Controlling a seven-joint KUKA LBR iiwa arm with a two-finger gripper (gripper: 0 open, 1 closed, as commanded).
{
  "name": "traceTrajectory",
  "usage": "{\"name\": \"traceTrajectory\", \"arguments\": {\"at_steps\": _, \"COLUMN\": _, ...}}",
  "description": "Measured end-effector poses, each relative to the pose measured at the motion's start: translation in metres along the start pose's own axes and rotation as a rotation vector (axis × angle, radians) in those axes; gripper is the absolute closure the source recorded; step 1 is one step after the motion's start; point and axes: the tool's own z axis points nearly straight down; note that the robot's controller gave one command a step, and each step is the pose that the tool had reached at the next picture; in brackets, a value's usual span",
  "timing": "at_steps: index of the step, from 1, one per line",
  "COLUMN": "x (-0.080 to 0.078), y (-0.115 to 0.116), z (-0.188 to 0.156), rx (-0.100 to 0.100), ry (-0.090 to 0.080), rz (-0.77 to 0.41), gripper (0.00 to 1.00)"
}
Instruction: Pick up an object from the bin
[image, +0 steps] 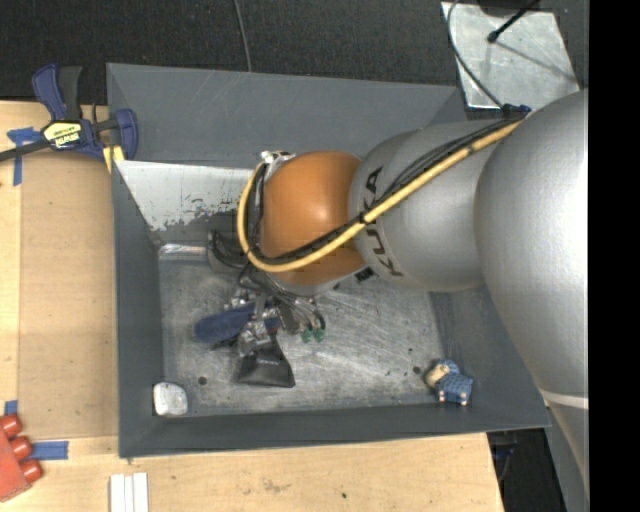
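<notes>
My gripper (268, 316) hangs low over the left middle of the bin floor, just below the arm's orange cover. A blue flat piece (222, 324) lies right at its left side, touching or nearly touching it. A black wedge-shaped thing (265, 369) sits directly below it in the view. A small green bit (315, 335) shows at its right. Whether anything is held I cannot make out.
A pale, clear lump (170, 399) rests in the bin's front left corner. A small blue and yellow thing (449, 381) lies near the front right corner. The arm and its orange cover hide the back and right of the bin floor.
</notes>
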Motion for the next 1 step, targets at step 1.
{"name": "traceTrajectory", "arguments": {"at_steps": 1, "x": -0.0023, "y": 0.0032, "z": -0.1543, "rx": 0.000, "ry": -0.006, "rz": -0.024, "gripper": 1.00}}
